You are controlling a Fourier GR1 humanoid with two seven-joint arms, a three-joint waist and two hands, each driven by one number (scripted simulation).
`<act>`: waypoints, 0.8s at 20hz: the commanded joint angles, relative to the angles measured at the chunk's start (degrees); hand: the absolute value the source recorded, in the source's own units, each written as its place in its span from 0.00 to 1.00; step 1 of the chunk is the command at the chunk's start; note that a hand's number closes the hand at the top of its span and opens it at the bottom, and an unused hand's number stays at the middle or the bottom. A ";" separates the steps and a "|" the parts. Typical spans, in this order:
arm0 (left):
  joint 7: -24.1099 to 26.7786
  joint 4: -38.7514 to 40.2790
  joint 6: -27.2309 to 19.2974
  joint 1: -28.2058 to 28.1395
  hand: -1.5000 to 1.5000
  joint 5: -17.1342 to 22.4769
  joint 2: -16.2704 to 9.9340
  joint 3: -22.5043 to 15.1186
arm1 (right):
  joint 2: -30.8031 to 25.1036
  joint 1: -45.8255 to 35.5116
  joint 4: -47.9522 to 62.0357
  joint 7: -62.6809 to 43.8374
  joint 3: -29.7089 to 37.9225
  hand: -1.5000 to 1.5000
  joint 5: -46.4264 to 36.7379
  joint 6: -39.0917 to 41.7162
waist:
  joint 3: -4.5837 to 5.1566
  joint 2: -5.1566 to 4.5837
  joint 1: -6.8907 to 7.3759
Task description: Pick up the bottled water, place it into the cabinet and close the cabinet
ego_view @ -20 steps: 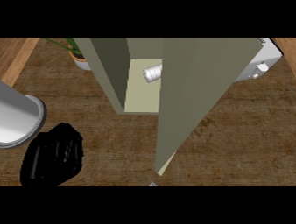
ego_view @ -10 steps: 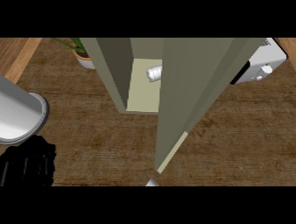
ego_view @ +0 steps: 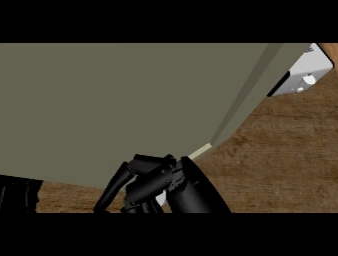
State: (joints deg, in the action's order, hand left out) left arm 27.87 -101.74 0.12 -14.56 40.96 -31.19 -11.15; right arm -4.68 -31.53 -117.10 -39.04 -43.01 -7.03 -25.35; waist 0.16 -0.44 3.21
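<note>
Head view, one moment. Cabinet (ego_view: pixel 113 110): a broad olive-grey panel fills most of the view, from the top edge down to a slanted lower border; a narrower, darker strip runs along its right side and ends in a pale tip near the counter's middle. Right hand (ego_view: pixel 161 182): black, at the counter's near edge, fingers curled, with the knuckles up against the lower border of the cabinet panel; whether it grips anything cannot be told. Left hand (ego_view: pixel 8 192): a dark shape at the near left corner, partly under the panel's edge; its finger state cannot be told. Counter (ego_view: pixel 290 165): brown wood-grain top, bare at the right side. White appliance (ego_view: pixel 305 75): at the far right corner, partly hidden behind the cabinet. Bottled water: not visible; its place cannot be told.
</note>
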 commanded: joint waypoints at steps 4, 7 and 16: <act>0.03 -0.41 5.55 -2.25 1.00 3.17 -2.85 4.18 | 4.57 -12.30 21.70 8.19 16.03 1.00 17.26 3.93 | -0.15 -0.31 0.09; -0.19 -2.56 4.05 -4.63 1.00 1.83 -2.01 3.71 | 4.39 -15.50 31.19 11.69 23.07 1.00 21.07 11.24 | -0.19 -0.14 -0.41; 0.28 1.06 7.95 -4.89 1.00 2.04 -2.06 6.64 | 2.44 -19.99 54.45 26.97 30.46 1.00 22.52 21.63 | -0.14 -0.21 -0.84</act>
State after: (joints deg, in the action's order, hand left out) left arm 27.92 -100.81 7.20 -18.47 43.50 -33.35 -4.91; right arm -0.40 -48.46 -75.10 -16.45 -18.20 16.56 -4.31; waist 0.27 0.92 2.45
